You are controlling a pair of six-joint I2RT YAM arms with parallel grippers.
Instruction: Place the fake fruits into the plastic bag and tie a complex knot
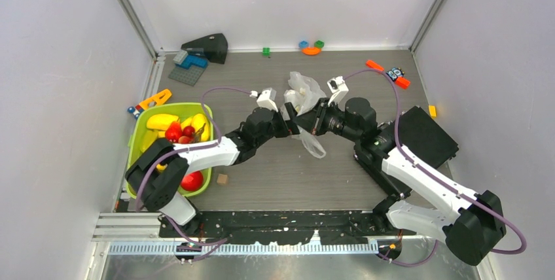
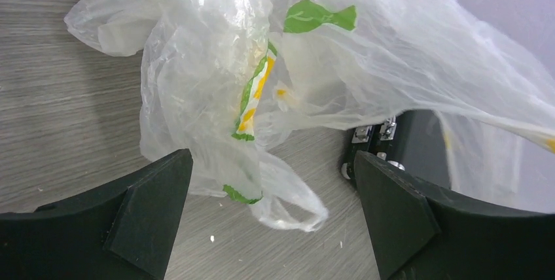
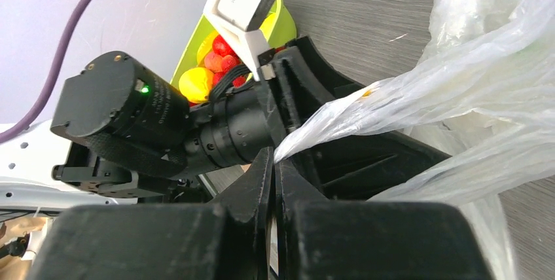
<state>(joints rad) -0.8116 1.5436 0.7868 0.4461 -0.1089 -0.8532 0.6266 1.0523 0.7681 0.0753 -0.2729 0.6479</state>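
The clear plastic bag lies crumpled at the table's middle, between both grippers. It fills the left wrist view, with green and yellow print and one handle loop hanging down to the table. My left gripper is open, its jaws wide apart on either side of that loop. My right gripper is shut on a bunched edge of the bag, pulled taut. The fake fruits, yellow and red, lie in the lime-green tray at the left. No knot shows.
Toy bricks lie along the back edge and at the back right. A dark wedge and grey plate sit at the back left. A black box is by the right arm. A small brown cube lies near the tray.
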